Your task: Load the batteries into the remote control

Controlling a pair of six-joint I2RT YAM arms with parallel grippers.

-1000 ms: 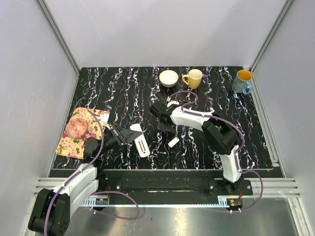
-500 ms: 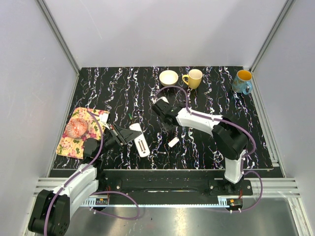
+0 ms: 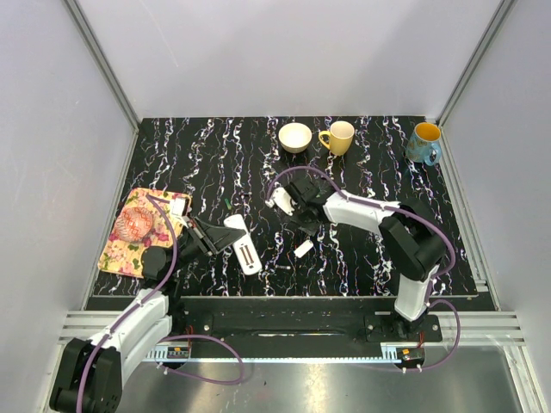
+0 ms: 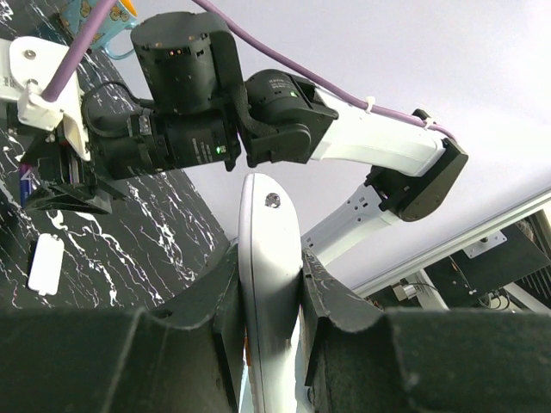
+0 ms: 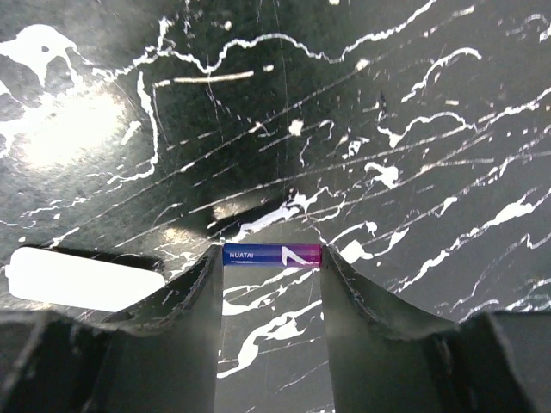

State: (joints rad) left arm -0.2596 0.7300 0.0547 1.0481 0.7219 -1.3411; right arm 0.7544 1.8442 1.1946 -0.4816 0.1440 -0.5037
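Observation:
My left gripper (image 3: 224, 235) is shut on the remote control (image 3: 245, 249), a slim white bar lying slantwise left of the table's middle with its dark slotted side up. In the left wrist view the remote control (image 4: 267, 249) stands on edge, pinched between both fingers of the left gripper (image 4: 269, 280). My right gripper (image 5: 272, 258) is shut on a blue and purple battery (image 5: 272, 255), held end to end between the fingertips just above the table. From above, the right gripper (image 3: 306, 225) hangs right of the remote, where the battery itself is hidden.
The small white cover piece (image 3: 303, 249) lies near the right gripper, and the cover piece (image 5: 82, 277) shows left of its fingers. A cream bowl (image 3: 295, 137), a yellow mug (image 3: 338, 137) and a blue mug (image 3: 424, 143) stand at the back. A floral cloth (image 3: 138, 228) lies at the left.
The right arm's wrist has swung to the right and turned, carrying the battery with it. The left gripper with the remote has shifted only slightly.

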